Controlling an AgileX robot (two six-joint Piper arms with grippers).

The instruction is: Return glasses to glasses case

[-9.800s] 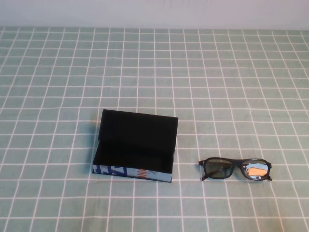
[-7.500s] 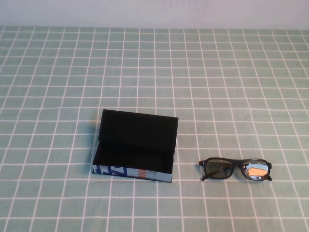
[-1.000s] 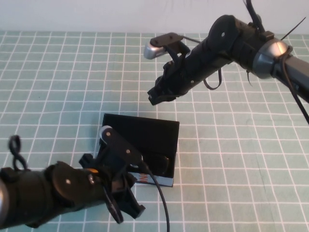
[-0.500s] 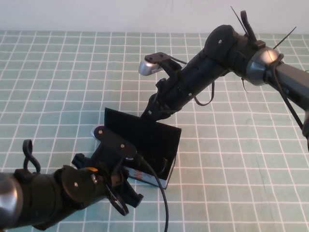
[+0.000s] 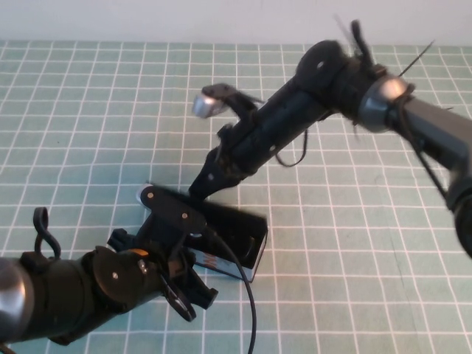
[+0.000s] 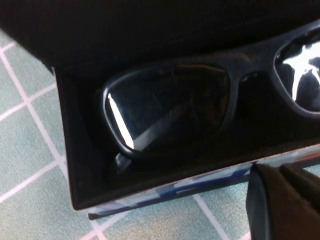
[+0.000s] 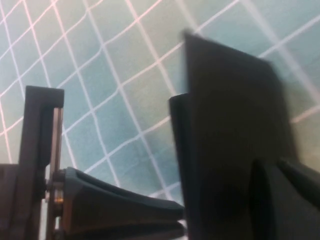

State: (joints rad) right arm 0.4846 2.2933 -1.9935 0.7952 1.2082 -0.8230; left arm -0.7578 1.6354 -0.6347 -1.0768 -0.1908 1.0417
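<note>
The glasses (image 6: 170, 105) lie inside the open glasses case (image 5: 247, 236), lenses up, and show only in the left wrist view. The case's light-blue side (image 6: 165, 187) faces my left gripper (image 5: 193, 299), which sits low at the case's front left corner, close against that side. My right gripper (image 5: 203, 186) reaches down from the back right to the top edge of the black lid (image 7: 230, 115). It is open, with the lid between its fingers (image 7: 285, 200). The lid leans forward over the case.
The green checked tablecloth (image 5: 354, 280) covers the whole table. The left arm (image 5: 81, 295) fills the front left corner. The right arm (image 5: 332, 81) crosses the back right. A pale wall runs along the far edge.
The glasses, earlier on the cloth right of the case, now lie inside it. In the last second my right gripper moved down and left onto the lid, tilting it forward. My left gripper shifted slightly.
</note>
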